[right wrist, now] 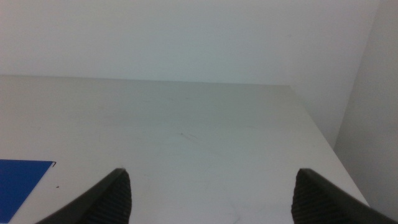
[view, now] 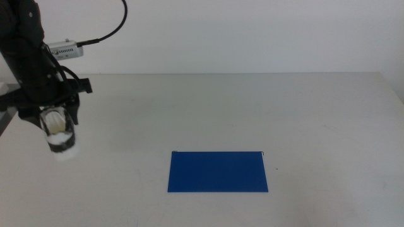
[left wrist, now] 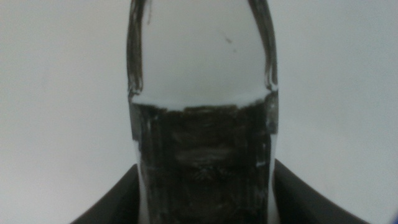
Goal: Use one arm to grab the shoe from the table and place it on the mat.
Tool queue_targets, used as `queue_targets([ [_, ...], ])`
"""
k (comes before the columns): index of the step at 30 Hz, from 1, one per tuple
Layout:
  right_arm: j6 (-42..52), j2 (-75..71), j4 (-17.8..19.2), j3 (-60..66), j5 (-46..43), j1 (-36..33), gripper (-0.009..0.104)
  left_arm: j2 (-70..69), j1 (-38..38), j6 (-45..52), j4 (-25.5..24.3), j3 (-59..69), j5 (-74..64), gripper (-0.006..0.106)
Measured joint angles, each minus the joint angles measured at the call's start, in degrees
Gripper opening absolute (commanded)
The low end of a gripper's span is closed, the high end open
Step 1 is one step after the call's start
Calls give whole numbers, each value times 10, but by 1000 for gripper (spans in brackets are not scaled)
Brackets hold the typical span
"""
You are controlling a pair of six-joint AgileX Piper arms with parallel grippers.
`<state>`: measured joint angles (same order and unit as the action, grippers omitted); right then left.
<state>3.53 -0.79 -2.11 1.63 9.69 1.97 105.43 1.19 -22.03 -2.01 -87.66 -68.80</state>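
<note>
On my middle view the left arm (view: 28,57) is reaching in from the left side, and its left gripper (view: 58,129) is clamping the shoe (view: 61,140) at the far left of the tabletop (view: 252,107). The shoe is hanging below the jaws; I cannot tell whether it is touching the tabletop or held just above it. My left wrist feed is showing the same shoe (left wrist: 202,143) filling the frame between the two dark jaws, black patterned areas near the camera and the pale part farther out, so the gripper is closed on it.

The dark blue mat (view: 218,171) is lying flat near the middle front of the tabletop, well apart from the shoe and to its right. It is carrying nothing.

The right gripper (right wrist: 211,193) is waiting over the right part of the tabletop, out of the middle view, jaws spread wide and holding nothing. A corner of the mat (right wrist: 22,183) is showing in its wrist feed.
</note>
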Motion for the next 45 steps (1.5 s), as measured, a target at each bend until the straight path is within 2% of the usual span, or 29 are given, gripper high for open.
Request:
queue_targets([
  [8,0,0,0,0,0,0,66,-113,88,-90,-10,108,9,-2],
  [18,0,0,0,0,0,0,66,-140,155,-205,-34,117,-14,-2],
  [28,0,0,0,0,0,0,66,-140,159,-222,-51,117,-14,-2],
  [37,0,0,0,0,0,0,66,-140,159,-222,-111,117,-14,-2],
  [41,0,0,0,0,0,0,66,-139,167,-223,-105,117,-15,-2],
  [45,0,0,0,0,0,0,66,-123,208,-223,-107,109,-17,-2],
])
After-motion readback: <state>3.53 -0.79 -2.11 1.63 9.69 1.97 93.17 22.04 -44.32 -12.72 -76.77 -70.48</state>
